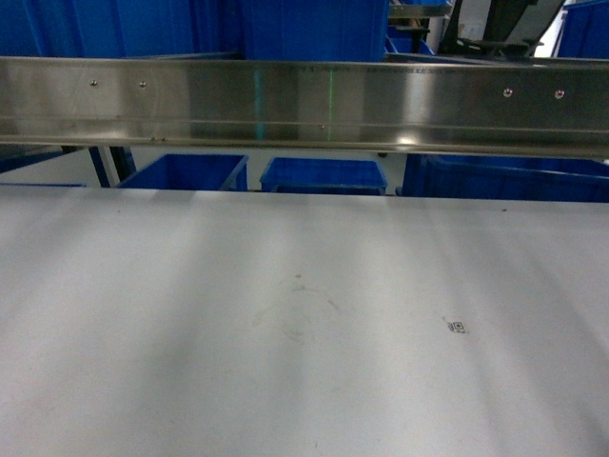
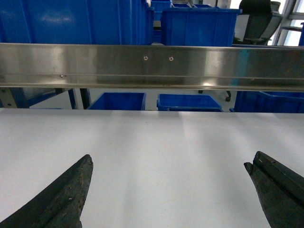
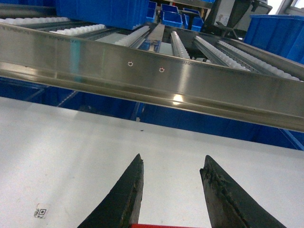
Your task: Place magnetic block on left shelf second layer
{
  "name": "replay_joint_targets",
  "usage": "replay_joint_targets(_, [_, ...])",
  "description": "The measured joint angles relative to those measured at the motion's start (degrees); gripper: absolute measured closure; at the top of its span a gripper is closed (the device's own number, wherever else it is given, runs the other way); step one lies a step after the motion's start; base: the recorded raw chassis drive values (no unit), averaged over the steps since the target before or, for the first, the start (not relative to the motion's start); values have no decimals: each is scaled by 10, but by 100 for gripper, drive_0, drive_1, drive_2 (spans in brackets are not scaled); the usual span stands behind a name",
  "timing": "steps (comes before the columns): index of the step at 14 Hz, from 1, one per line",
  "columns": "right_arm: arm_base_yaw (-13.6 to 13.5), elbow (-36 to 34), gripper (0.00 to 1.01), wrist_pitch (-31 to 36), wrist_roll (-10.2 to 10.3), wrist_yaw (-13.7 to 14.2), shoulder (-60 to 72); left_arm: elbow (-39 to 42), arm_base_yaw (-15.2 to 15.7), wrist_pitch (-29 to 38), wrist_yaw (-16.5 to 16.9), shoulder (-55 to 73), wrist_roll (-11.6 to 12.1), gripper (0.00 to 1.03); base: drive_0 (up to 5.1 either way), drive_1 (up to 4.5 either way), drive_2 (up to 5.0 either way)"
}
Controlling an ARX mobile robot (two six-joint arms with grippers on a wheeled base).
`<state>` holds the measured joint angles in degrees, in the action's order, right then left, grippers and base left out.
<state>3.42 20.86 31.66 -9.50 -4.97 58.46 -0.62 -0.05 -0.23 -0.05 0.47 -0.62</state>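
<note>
In the right wrist view a thin strip of the red magnetic block [image 3: 183,225] shows at the bottom edge, wedged between the two dark fingers. My right gripper [image 3: 173,156] is shut on it and hangs above the white tabletop [image 3: 71,156], short of the steel beam [image 3: 190,85]. My left gripper [image 2: 171,159] stands wide open over the same white tabletop [image 2: 156,142], with nothing between its fingers. Neither gripper appears in the head view. I cannot pick out the left shelf second layer in any view.
A long steel beam [image 1: 304,100] crosses just beyond the table's far edge. Past it lie roller rails [image 3: 180,45] carrying a large blue tub [image 3: 104,12]. Smaller blue crates [image 1: 324,176] sit below the beam. A small printed tag [image 1: 458,327] lies on the tabletop.
</note>
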Motion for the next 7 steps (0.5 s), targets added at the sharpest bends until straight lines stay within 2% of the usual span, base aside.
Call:
replay_joint_targets(2, [0, 0, 68, 0, 0, 0, 0, 0, 0, 0, 0, 0, 0, 5, 0, 0, 0])
replay_joint_targets(7, [0, 0, 68, 0, 0, 0, 0, 0, 0, 0, 0, 0, 0, 5, -488, 257, 257])
